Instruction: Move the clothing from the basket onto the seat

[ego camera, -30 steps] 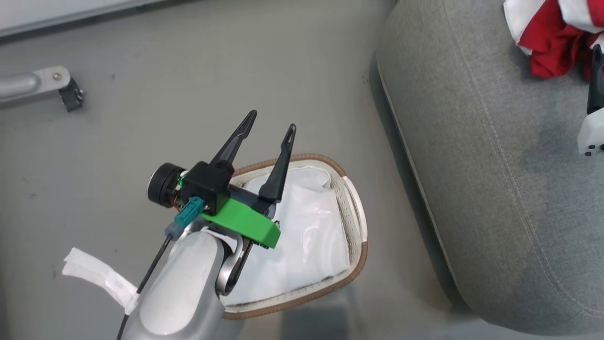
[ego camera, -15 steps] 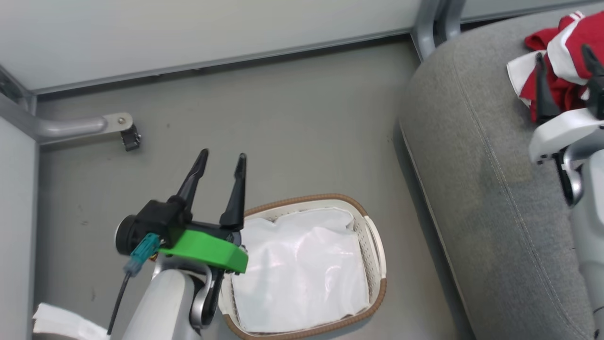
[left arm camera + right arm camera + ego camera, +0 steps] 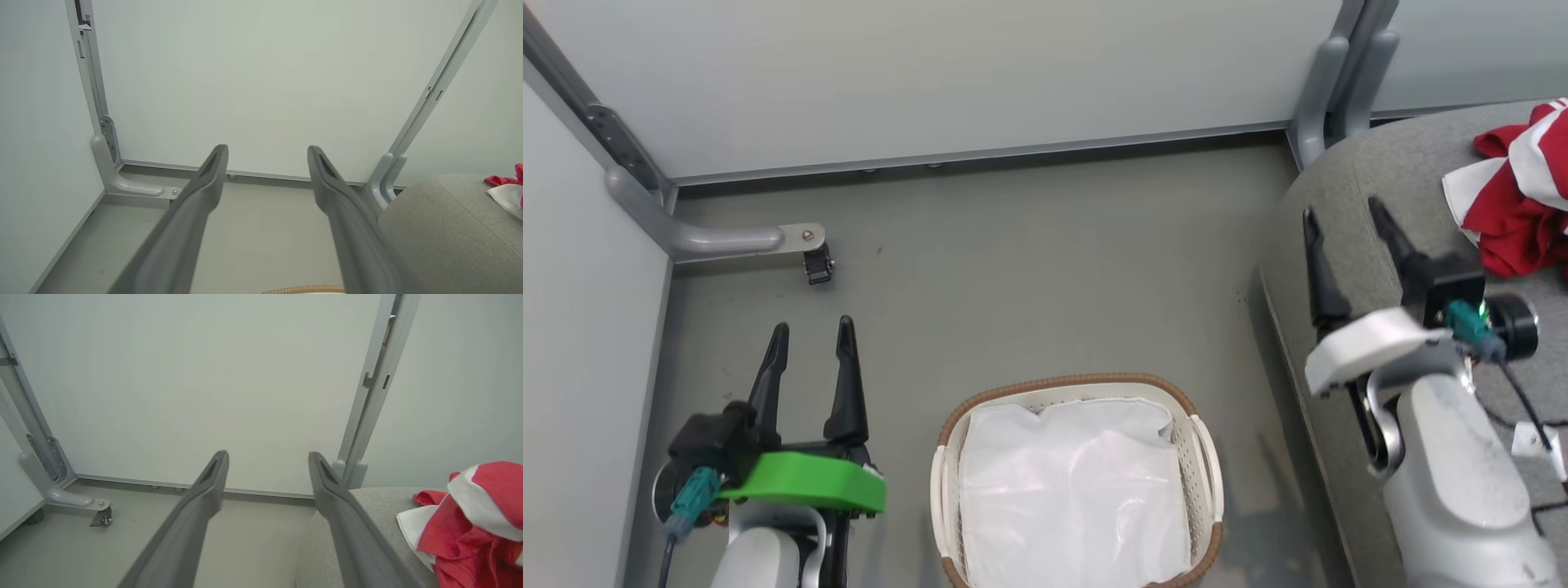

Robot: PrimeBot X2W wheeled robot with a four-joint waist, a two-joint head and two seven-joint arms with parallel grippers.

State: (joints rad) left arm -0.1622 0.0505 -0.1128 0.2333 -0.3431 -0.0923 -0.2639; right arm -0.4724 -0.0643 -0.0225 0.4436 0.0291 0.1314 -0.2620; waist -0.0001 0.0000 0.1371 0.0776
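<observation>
Down on the floor (image 3: 1029, 261): an oval white perforated basket (image 3: 1062, 382) with a brown woven rim stands low in the middle of the head view, upright, with 1 white handle on each short side.
Basket contents: a plain white liner cloth (image 3: 1070, 490) covers the inside; no red cloth shows in it.
Seat (image 3: 1413, 163): a large grey woven cushion with a rounded corner, to the right of the basket and apart from it.
Clothing (image 3: 1515, 204): a bunched red heap with white stripes and trim, lying on the seat at the far right edge of the head view; whether it is 1 piece or 2 cannot be told.
Left pincer (image 3: 812, 325): at the lower left, above bare floor and left of the basket without touching it; its 2 dark fingers point up the view and stand moderately apart, with nothing between them.
Right pincer (image 3: 1342, 208): at the right, over the seat's rounded left corner; its 2 fingers are spread apart and hold nothing, and the clothing lies near them on the right, not touching.
Background: pale wall panels (image 3: 980, 73) meet the floor; a grey metal foot with a small black caster (image 3: 817, 265) sits at the left, and a grey post (image 3: 1327, 90) rises beside the seat.
</observation>
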